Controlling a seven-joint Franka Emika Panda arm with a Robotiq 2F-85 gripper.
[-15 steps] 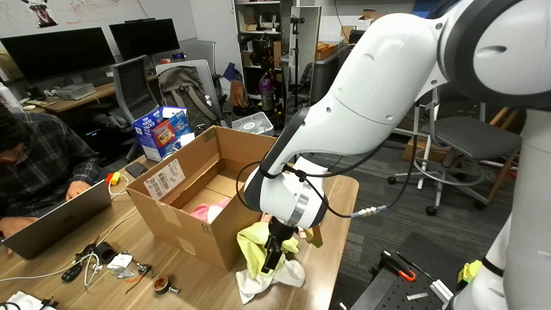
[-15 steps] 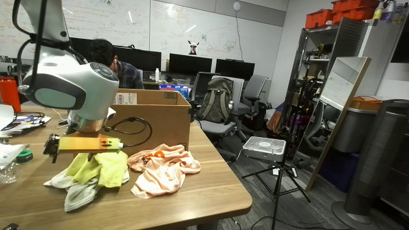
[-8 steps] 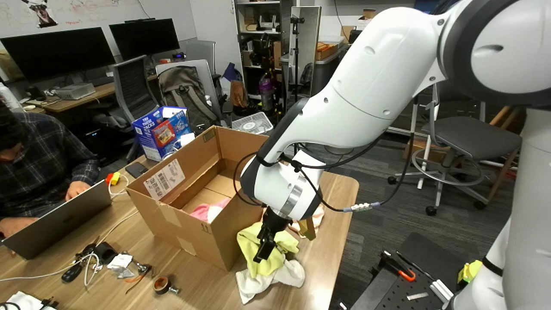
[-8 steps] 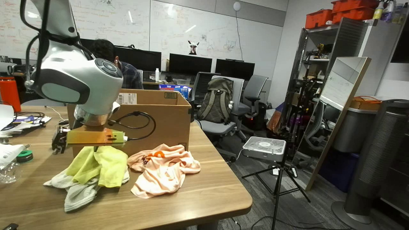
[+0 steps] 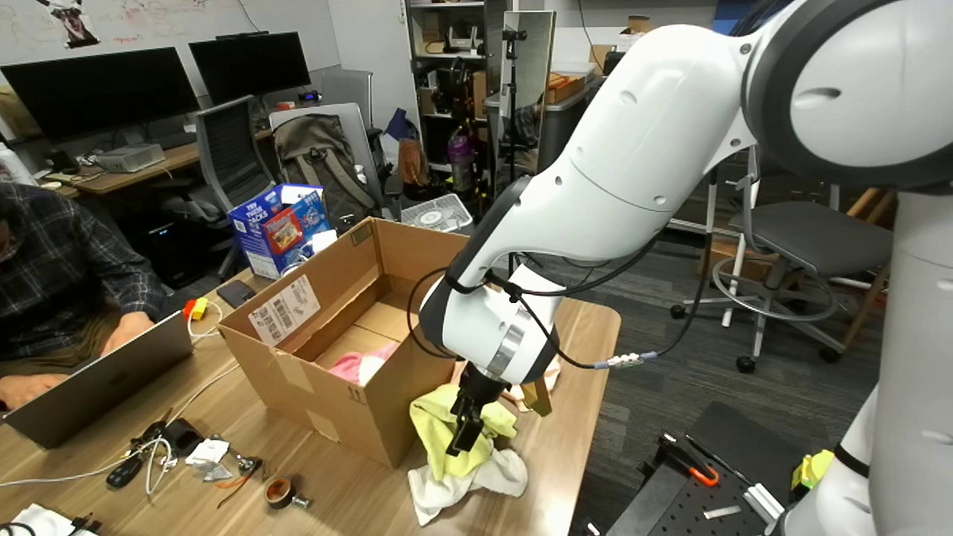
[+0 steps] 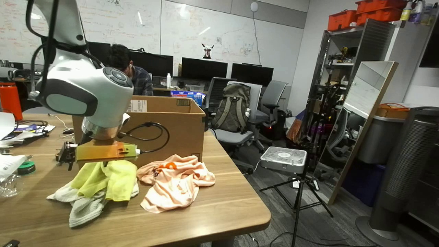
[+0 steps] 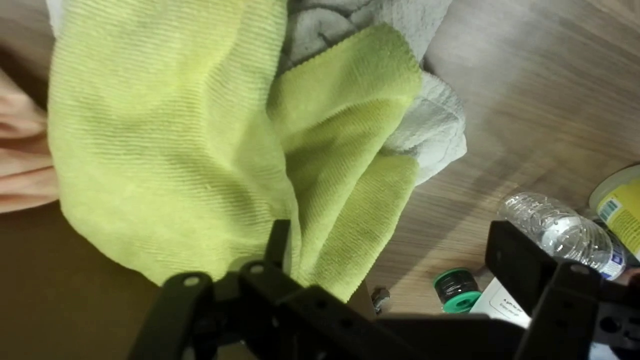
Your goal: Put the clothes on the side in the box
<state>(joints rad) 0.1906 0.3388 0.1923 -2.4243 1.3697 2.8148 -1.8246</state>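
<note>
A yellow-green cloth (image 5: 432,420) lies crumpled on a white-grey cloth (image 5: 495,476) beside the cardboard box (image 5: 327,406). Both cloths show in an exterior view, yellow-green (image 6: 120,181) and white-grey (image 6: 85,212). A peach cloth (image 6: 178,188) lies beside them, against the box. Pink and white fabric (image 5: 354,366) lies inside the box. My gripper (image 5: 460,439) is above the yellow-green cloth, close to the box's outer wall. In the wrist view my gripper (image 7: 392,245) is open and empty; one finger overlaps the yellow-green cloth (image 7: 150,150), the other is over the table.
A plastic bottle (image 7: 560,230), a green spool (image 7: 457,290) and a yellow can (image 7: 622,210) are on the table. A tape roll (image 5: 279,491), cables and a laptop (image 5: 104,380) with a person are beside the box. The table's edge (image 6: 240,228) is near the peach cloth.
My gripper has moved slightly toward the box, rising and then dipping a little, still over the yellow-green cloth. The cloths and box have not moved. The seated person has shifted.
</note>
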